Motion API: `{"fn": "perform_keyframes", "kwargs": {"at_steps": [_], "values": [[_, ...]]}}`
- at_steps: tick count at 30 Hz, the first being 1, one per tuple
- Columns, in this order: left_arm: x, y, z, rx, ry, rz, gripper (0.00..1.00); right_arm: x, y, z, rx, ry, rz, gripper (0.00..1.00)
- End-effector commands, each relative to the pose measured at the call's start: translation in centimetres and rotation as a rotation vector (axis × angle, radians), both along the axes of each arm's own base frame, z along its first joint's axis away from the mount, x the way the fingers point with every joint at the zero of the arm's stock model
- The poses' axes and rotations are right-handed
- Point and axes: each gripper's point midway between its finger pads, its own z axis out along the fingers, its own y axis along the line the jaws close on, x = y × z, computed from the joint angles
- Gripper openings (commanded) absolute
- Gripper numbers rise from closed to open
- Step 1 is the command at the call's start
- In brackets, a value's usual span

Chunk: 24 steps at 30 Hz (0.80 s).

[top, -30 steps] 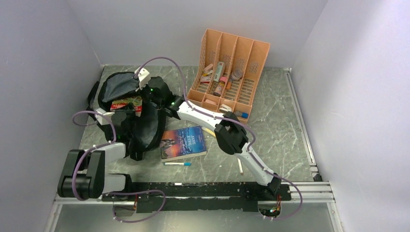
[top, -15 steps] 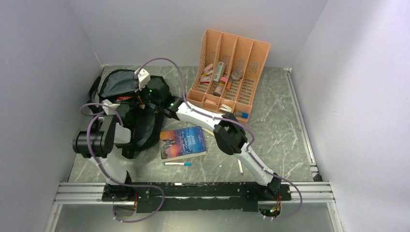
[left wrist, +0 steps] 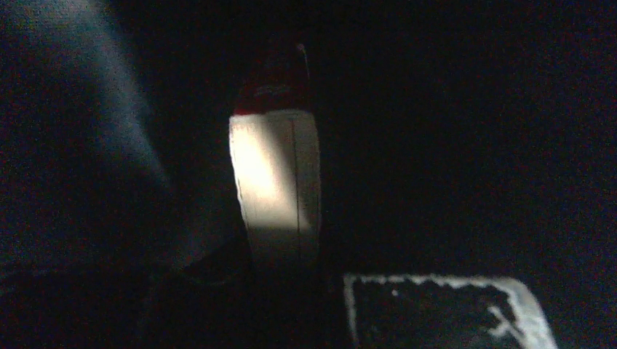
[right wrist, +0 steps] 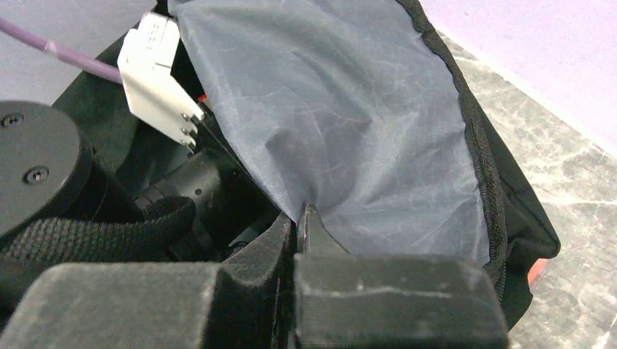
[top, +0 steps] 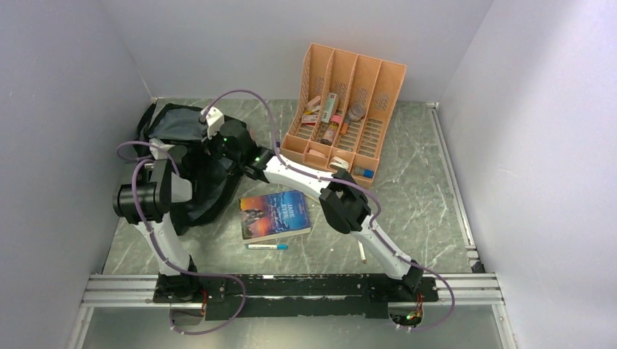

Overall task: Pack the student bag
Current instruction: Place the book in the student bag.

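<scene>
Pen: a white pen with a blue cap [top: 267,246] is lying on the marbled table [top: 429,182] close to the arm bases, just in front of a paperback.
Pale stick: a thin white stick [top: 361,251] is lying to the right of the pen, beside the right arm's lower link.
Paperback: a book with a blue and orange cover [top: 276,214] is lying flat, just right of the bag.
Student bag: the black student bag [top: 209,190] is sitting at the far left of the table, near the left wall, with its mouth gaping and its grey lining [right wrist: 349,109] showing.
Left gripper: the left gripper [top: 180,160] is reaching down into the bag's mouth. Its wrist view is nearly black, but its fingers are slightly parted.
Inside the bag: a red-covered book [left wrist: 276,182] is standing on edge, its pale pages facing the left wrist camera.
Right gripper: the right gripper [right wrist: 300,218] is pinching a fold of the grey lining at the bag's rim, fingers pressed tight together.
Organizer: an orange slotted organizer [top: 342,109] is standing at the back, well apart from the bag, with small items sitting in its compartments.
</scene>
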Motion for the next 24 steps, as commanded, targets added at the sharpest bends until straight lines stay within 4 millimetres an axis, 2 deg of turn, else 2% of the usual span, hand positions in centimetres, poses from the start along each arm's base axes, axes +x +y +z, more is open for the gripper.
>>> {"fn": "perform_keyframes", "kwargs": {"at_steps": [1,3,4,6,7,11,12,17,24], "values": [[1.6,0.3,0.9,0.017,-0.005,-0.037,0.27,-1.2,1.4,1.7,0.065,-0.015,0.042,0.0],[1.8,0.2,0.4,0.017,0.041,-0.044,0.4,-1.0,1.3,1.6,0.06,-0.016,0.039,0.0],[1.9,0.3,0.5,0.019,0.059,-0.043,0.5,-1.0,1.3,1.6,0.059,-0.019,0.038,0.0],[1.7,0.4,0.8,0.026,0.088,-0.041,0.86,-0.9,1.2,1.6,0.057,-0.02,0.037,0.0],[1.6,0.3,1.0,0.032,0.098,-0.044,0.96,-0.9,1.3,1.5,0.057,-0.019,0.036,0.0],[-0.1,0.6,2.0,0.034,0.149,-0.024,0.98,-0.7,1.5,1.5,0.056,-0.016,0.037,0.0],[-0.9,0.8,1.3,0.024,0.209,-0.009,0.98,-0.6,1.5,1.3,0.052,-0.018,0.037,0.0],[-4.1,1.4,1.6,0.04,0.364,0.029,0.98,-0.2,1.6,0.6,0.037,-0.032,0.03,0.0],[-8.2,1.5,4.6,0.1,0.437,0.03,0.97,0.2,2.0,-1.0,0.012,-0.074,0.082,0.0]]}}
